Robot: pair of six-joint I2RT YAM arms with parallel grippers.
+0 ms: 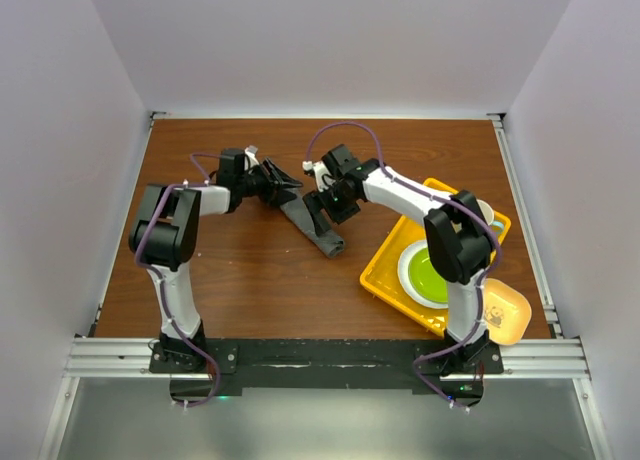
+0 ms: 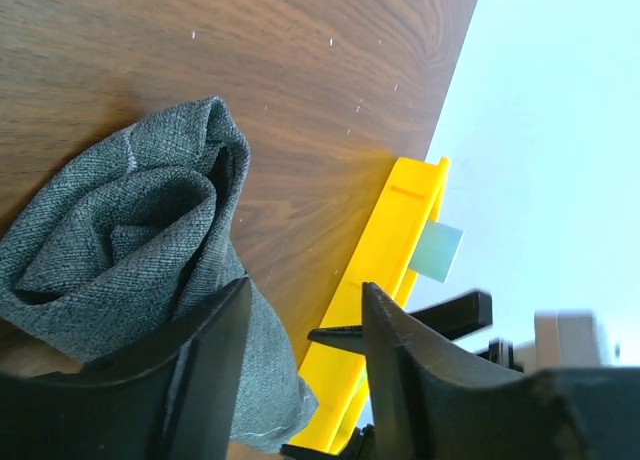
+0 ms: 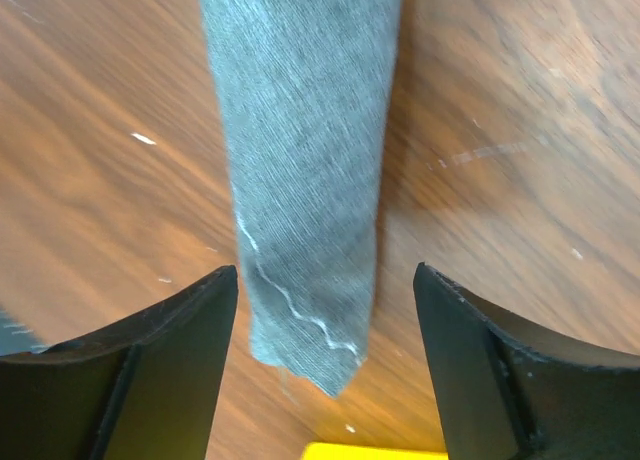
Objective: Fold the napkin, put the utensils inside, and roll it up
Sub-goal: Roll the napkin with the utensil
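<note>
Napkin (image 1: 325, 238) lies on the bare desk (image 1: 250, 280), mid-desk, just left of the yellow tray (image 1: 385, 267). Nearest, at the R near edge, is a yellow bowl (image 1: 512, 312) w/ a small print on it; can't tell its contents. Beyond it the tray holds a green plate (image 1: 420, 275) w/ white rim; R arm hides part of both. Napkin is dark grey, rolled into a long slim bundle lying diagonal. Its near tip points toward the tray, w/ a wavy pale stitch line (image 3: 290, 305) by that tip. Far end shows loose spiral folds. R pincer (image 3: 322, 280) stands wide, fingers either side of the roll, not touching. Farther, L pincer (image 2: 305, 290) is approx half apart, gripping nothing, roll's end beside one finger.
</note>
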